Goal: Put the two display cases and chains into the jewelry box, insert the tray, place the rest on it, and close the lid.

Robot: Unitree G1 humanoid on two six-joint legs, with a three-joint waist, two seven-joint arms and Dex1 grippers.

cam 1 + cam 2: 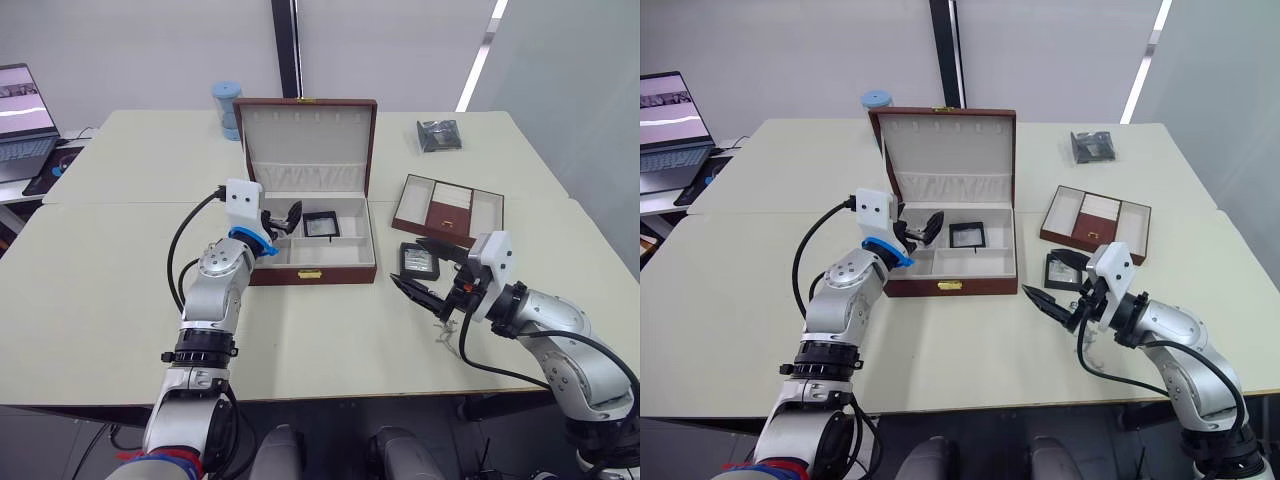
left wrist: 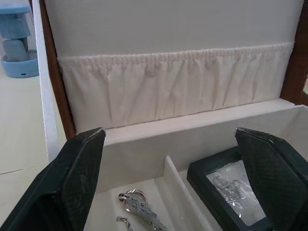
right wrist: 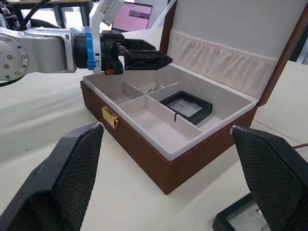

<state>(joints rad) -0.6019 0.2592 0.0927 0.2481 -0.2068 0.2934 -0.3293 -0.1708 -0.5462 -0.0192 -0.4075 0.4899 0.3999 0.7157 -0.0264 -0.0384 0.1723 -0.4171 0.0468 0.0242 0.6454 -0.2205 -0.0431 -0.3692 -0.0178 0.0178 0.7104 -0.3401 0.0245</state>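
Left eye view: jewelry box (image 1: 312, 262) sits open at frame center on the desk (image 1: 90, 290), lid (image 1: 306, 140) upright. One display case (image 1: 321, 225) lies in its rear-right compartment; the other (image 1: 418, 259) rests on the desk just below the tray (image 1: 448, 208), right of center. Left gripper (image 1: 283, 220) hovers over box's left side w/ jaws spread; a chain (image 2: 139, 208) lies below. Right gripper (image 1: 428, 285) at lower right, jaws apart, empty.

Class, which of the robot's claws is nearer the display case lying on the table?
Right. The right claw is just in front of the display case; the left claw hovers over the jewelry box.
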